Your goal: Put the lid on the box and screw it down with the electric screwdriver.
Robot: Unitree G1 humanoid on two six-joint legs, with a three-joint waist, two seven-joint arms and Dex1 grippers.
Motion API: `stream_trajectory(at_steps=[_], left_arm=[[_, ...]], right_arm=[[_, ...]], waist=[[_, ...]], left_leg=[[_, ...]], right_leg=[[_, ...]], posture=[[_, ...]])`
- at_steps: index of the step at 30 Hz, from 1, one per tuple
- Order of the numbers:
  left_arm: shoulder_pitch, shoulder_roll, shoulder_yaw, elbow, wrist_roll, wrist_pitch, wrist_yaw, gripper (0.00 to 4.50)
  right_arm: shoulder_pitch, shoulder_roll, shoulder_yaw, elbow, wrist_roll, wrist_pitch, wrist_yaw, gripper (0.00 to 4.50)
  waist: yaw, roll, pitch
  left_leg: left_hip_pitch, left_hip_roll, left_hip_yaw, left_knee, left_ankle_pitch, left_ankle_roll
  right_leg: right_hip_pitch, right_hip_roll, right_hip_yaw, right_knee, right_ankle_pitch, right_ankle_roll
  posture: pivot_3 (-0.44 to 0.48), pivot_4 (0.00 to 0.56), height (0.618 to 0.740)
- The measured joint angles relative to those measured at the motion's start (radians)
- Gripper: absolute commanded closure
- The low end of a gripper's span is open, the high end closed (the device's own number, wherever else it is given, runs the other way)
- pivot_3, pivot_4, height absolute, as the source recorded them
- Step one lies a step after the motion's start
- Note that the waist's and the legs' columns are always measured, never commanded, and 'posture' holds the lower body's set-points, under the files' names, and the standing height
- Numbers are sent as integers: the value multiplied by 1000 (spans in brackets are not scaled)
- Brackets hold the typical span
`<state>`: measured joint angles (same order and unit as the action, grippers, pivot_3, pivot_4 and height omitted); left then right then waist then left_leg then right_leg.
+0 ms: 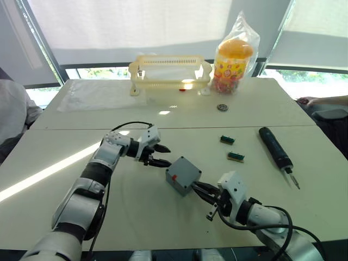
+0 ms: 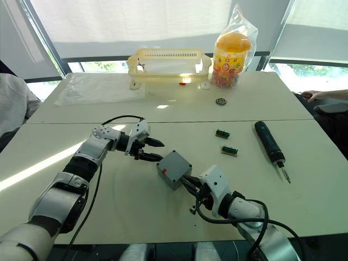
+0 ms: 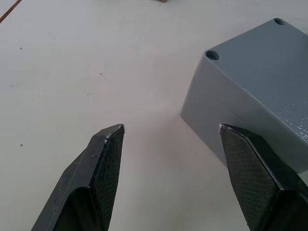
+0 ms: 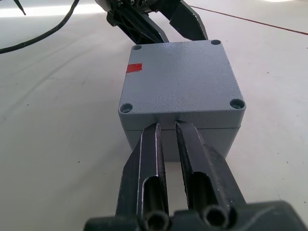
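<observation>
The blue-grey box (image 1: pixel 183 175) stands in the middle of the near table and carries a small red mark. The lid (image 4: pixel 183 82), with a hole in each corner, lies flat on top of it, and a seam shows below its edge. My right gripper (image 4: pixel 167 125) is shut, its two tips touching the box's near side at that seam. My left gripper (image 1: pixel 167 156) is open just left of the box, with one finger (image 3: pixel 260 168) close to a corner and nothing held. The black electric screwdriver (image 1: pixel 276 151) lies on the table to the right, away from both grippers.
Two small green connector blocks (image 1: pixel 227 140) (image 1: pixel 235 156) lie between the box and the screwdriver. At the back stand a yellow basket (image 1: pixel 169 70) and a bagged candy jar (image 1: pixel 234 60), beside a clear plastic sheet (image 1: pixel 100 93) and a small round part (image 1: pixel 222 107). A person's hand (image 1: pixel 321 100) rests at the right edge.
</observation>
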<state>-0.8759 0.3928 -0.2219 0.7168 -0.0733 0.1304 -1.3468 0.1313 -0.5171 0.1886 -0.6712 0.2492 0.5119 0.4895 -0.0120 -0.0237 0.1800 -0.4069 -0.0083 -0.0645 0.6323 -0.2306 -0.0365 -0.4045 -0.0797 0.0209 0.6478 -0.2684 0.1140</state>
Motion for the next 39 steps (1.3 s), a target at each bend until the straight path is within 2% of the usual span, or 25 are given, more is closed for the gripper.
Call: stream_trajectory(at_steps=[7,12,21,26,31,36,39], left_arm=[[-16,1,2,46,1,-11,7,1318],[-47,40,14,120,14,-50,35,1318],[23,-8,1,97,47,-112,90,1318],[89,-15,2,-22,40,-67,104,1318],[199,22,-1,-237,13,57,66,1318],[281,48,-9,-409,-4,172,44,1318],[299,45,-21,-456,-13,212,49,1318]], right_arm=[[18,-2,-22,0,1,-5,4,4023],[68,-17,-48,3,1,-14,26,4023],[-6,3,-3,118,-39,-43,38,4023],[-33,18,6,170,-55,-60,41,4023],[-40,15,-2,199,-69,-64,56,4023],[-73,-3,-40,215,-69,-64,74,4023],[-110,-11,-69,217,-67,-64,87,4023]], waist=[[0,0,0],[-1,0,0],[3,0,0],[0,0,-1],[-1,1,-1],[0,1,-1],[3,1,-1]], left_leg=[[0,0,0,0,0,0],[0,0,0,0,0,0],[0,0,0,1,0,0],[1,0,0,0,0,0],[1,0,0,0,0,0],[1,0,0,1,0,0],[1,0,0,1,0,0]], right_leg=[[0,0,0,0,0,0],[0,0,0,0,0,0],[0,0,0,1,0,0],[0,0,0,1,0,0],[0,0,0,2,0,0],[1,0,0,2,0,0],[1,0,0,2,0,0]], posture=[[0,150,740],[0,150,740],[0,150,740],[0,150,740],[0,150,740],[0,150,740],[0,150,740]])
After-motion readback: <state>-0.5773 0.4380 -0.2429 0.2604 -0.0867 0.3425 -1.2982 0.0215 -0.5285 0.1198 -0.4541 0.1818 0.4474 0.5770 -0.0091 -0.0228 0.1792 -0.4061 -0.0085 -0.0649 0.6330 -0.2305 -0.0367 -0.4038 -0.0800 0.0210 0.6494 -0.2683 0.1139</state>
